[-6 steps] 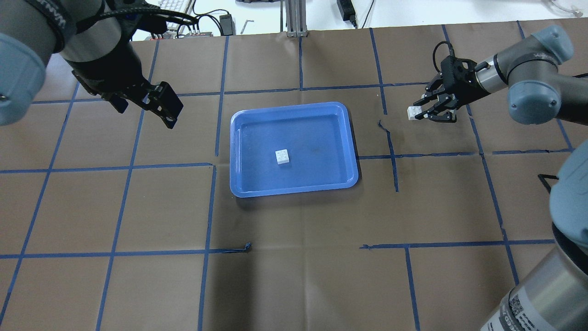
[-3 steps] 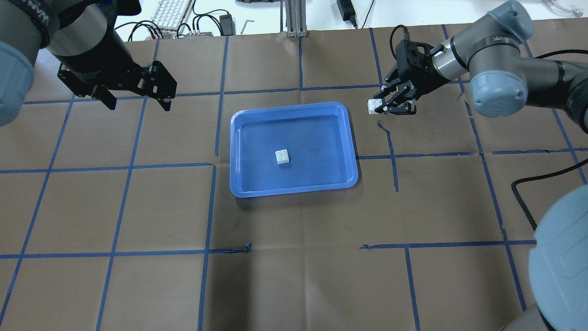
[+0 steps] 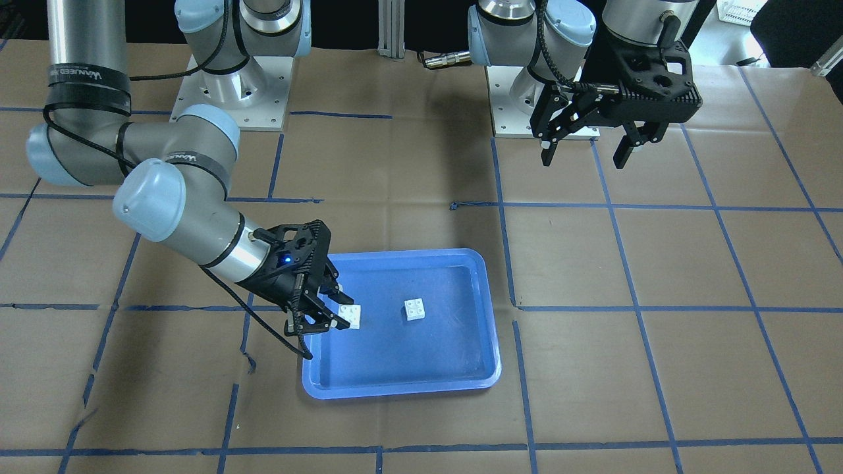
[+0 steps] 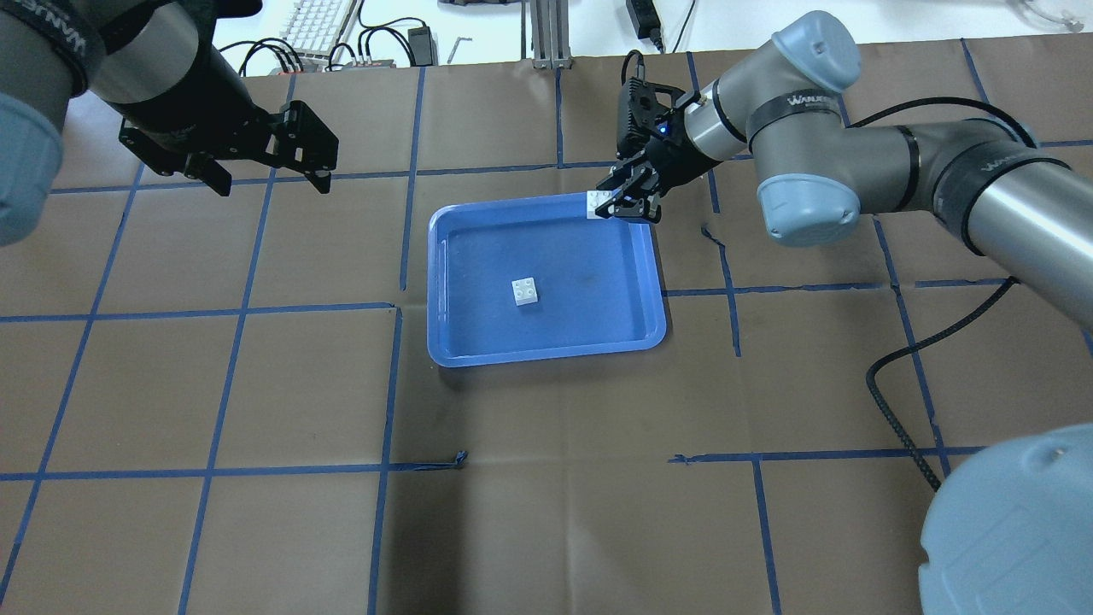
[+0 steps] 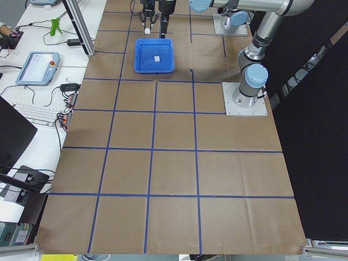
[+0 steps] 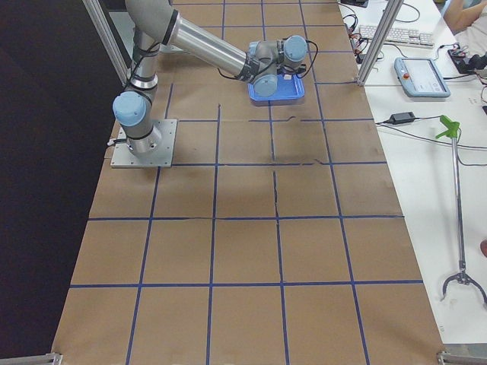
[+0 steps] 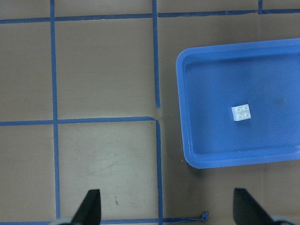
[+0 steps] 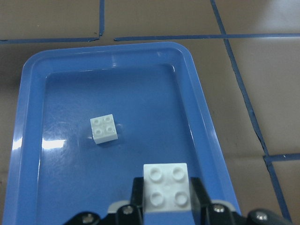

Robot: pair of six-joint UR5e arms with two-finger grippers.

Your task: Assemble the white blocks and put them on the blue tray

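One white block (image 4: 525, 291) lies studs up near the middle of the blue tray (image 4: 452, 346); it also shows in the front view (image 3: 415, 309), the left wrist view (image 7: 241, 112) and the right wrist view (image 8: 104, 129). My right gripper (image 4: 616, 205) is shut on the second white block (image 4: 599, 204) and holds it above the tray's far right corner; this block shows in the front view (image 3: 350, 316) and the right wrist view (image 8: 166, 189). My left gripper (image 4: 271, 171) is open and empty, high above the table to the left of the tray (image 7: 197, 159).
Brown paper with a grid of blue tape lines (image 4: 393, 384) covers the table. A keyboard (image 4: 320, 21), cables and a metal post (image 4: 546, 34) lie beyond the far edge. A torn tape end (image 4: 457, 461) lies in front of the tray.
My right gripper has carried its white block leftward, from the table right of the tray to above the tray's far right corner. My left gripper shifted only slightly.
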